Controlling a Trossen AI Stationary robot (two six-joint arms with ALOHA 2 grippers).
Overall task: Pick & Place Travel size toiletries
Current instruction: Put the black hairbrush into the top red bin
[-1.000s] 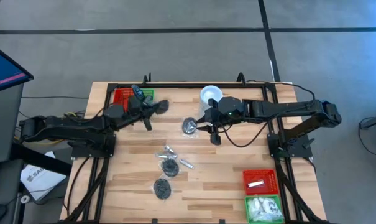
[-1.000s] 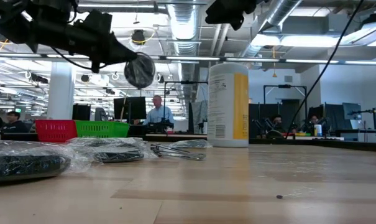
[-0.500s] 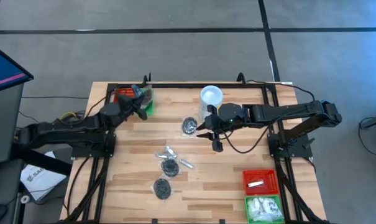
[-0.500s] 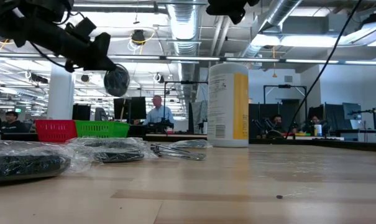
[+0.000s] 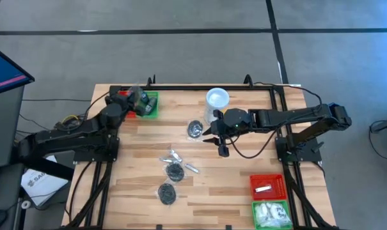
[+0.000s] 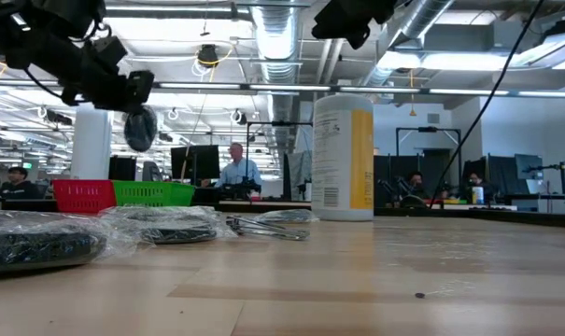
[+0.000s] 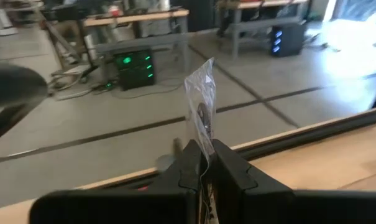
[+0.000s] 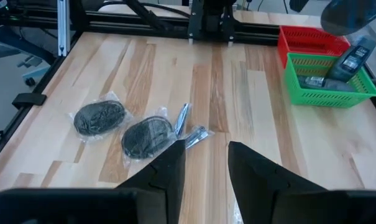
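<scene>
**Left claw over the far-left baskets, puck in hand – drop depends on which basket is under it**

Table (image 5: 244, 185): the baskets that matter sit side by side at my far-left corner, the green basket (image 5: 151, 105) on the inner side and the red basket (image 5: 121, 97) on the outer side.

The left claw (image 5: 139, 102) is clamped on the clear wrap of a wrapped puck (image 7: 202, 118). The disc stands on edge, in line with the fingers and clear of the table. From above, the claw sits roughly at the seam between red and green, maybe slightly on the green side. I can't tell exactly from these views. My read is that release needs the puck fully inside one rim. Being on edge, it could tip over the shared wall if let go at the seam.

The right claw (image 5: 220, 142) is mid-table beside the yellow canister (image 5: 217, 99). Its fingers are apart with nothing between them, and it hovers above the wood.

The loose puck (image 5: 195, 130) lies just to that claw's left, so the right arm is clearly the nearer one for it. Two more pucks (image 5: 174, 170) and the silvery tubes (image 5: 192, 168) lie flat nearer the front edge, between the arms. The tube axes run diagonal to the table edge.
</scene>
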